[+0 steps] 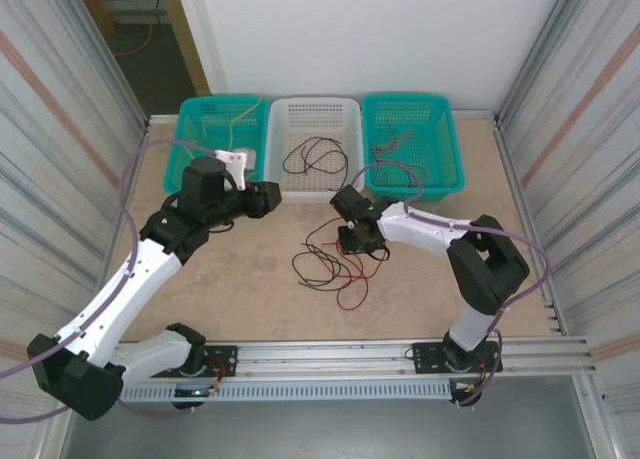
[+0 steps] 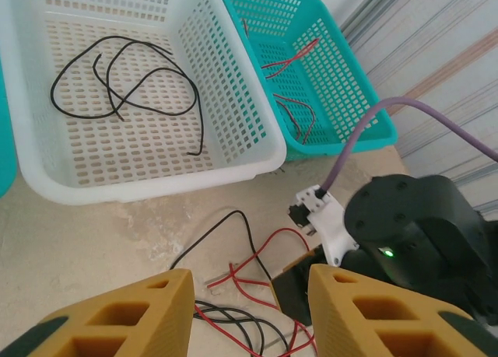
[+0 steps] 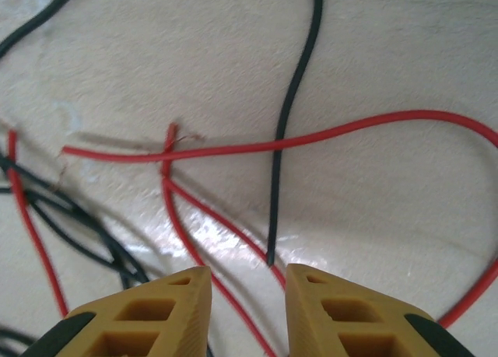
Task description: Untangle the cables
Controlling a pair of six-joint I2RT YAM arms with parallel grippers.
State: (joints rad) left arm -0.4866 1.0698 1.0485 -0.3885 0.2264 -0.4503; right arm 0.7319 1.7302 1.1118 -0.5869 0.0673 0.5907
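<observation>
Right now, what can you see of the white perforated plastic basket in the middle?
Rectangular white perforated plastic basket, slotted walls, hole-patterned floor, smooth rim. Upright on the beige table at its far edge, tight between the left teal basket and the right teal basket. Thin black cable lies loosely looped on its floor; nothing else inside.

Two teal baskets [image 1: 225, 101] [image 1: 405, 97], one white basket [image 1: 315, 101], two robot arms [image 1: 130, 279] [image 1: 430, 229], one tangle of red and black cables [image 1: 335, 264].
</observation>
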